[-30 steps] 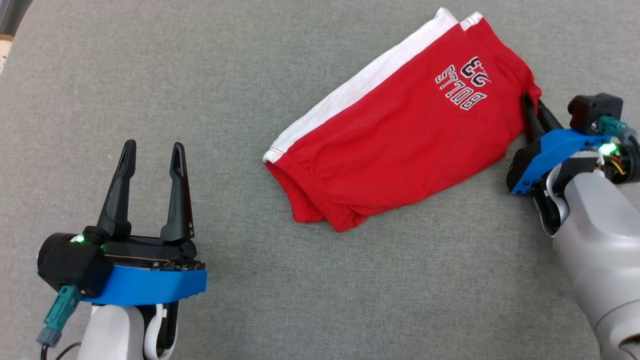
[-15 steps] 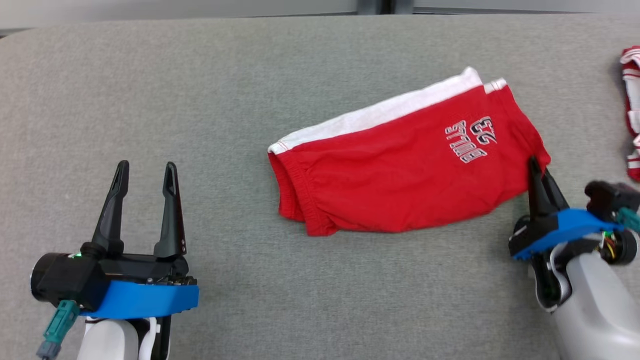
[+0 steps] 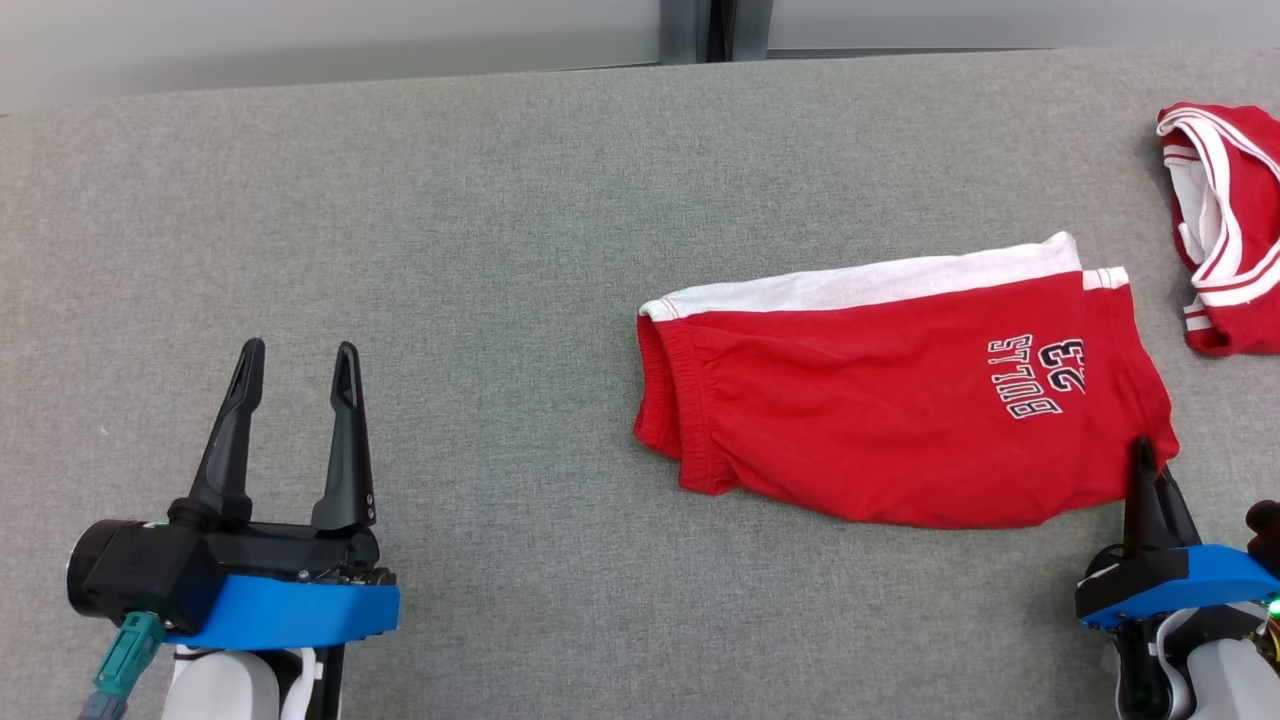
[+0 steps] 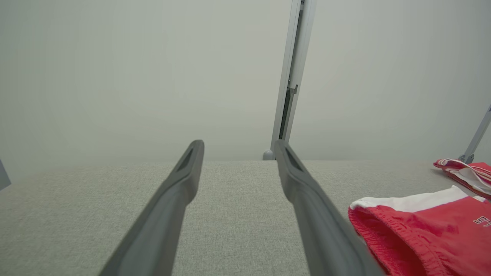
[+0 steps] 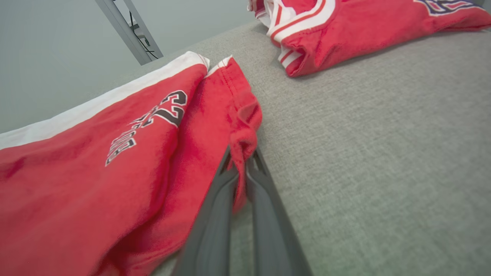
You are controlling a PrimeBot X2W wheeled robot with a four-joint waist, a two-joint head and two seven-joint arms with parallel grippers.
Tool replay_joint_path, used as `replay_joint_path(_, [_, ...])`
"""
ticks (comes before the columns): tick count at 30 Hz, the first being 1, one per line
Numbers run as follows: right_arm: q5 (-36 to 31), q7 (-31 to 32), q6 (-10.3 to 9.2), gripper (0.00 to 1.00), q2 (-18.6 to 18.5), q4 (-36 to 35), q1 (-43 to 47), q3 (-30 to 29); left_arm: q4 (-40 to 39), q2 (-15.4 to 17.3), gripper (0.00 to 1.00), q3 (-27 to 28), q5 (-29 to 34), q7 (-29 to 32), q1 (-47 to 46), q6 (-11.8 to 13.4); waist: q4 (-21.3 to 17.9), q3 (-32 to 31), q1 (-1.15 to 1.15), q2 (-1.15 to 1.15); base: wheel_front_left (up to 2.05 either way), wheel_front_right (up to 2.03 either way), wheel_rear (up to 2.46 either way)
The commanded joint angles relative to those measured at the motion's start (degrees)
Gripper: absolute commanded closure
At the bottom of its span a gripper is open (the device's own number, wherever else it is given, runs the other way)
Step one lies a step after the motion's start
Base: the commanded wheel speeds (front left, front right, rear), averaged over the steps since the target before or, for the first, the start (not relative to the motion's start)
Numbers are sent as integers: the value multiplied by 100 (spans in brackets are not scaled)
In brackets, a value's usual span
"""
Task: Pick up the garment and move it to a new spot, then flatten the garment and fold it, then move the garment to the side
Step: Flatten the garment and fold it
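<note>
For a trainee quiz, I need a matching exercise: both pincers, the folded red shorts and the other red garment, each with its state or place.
1 left pincer
2 right pincer
3 red shorts
4 striped garment

A at the head view's right edge
B open, holding nothing
C shut on a cloth corner
D folded, white band along far side

Pairs: 1-B, 2-C, 3-D, 4-A

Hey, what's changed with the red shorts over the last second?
The view swung, but the red shorts also slid right, nearer the second red garment. The right gripper stays shut on their corner; the left gripper stays open, off the cloth.
</note>
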Motion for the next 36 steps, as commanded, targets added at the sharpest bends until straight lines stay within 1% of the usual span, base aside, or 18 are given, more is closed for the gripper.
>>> replay_joint_path(1, [-19,21,-5,100,36,-43,96,-38,7,19,0,22,33,-16,55,-27,2,-5,0,0,0,0,0])
replay_joint_path(10, [-151,68,-4,100,152,-249,77,-125,23,19,0,1,38,-16,85,-44,40,-55,0,0,0,0,0])
replay_joint_path(16, [-219,92,-4,100,245,-597,-118,102,39,19,0,2,57,-16,113,-43,21,-132,0,0,0,0,0])
replay_joint_path(23, [-246,223,-4,100,358,-1225,-303,687,78,19,0,-64,18,-17,146,-43,85,-296,0,0,0,0,0])
replay_joint_path(30, [-229,412,-4,100,489,-1802,-369,1359,60,19,0,-79,-25,-16,243,1,280,-436,0,0,0,0,0])
replay_joint_path(36, [-159,553,-4,100,569,-2106,-353,2043,39,19,0,-89,-64,-16,321,42,465,-496,0,0,0,0,0])
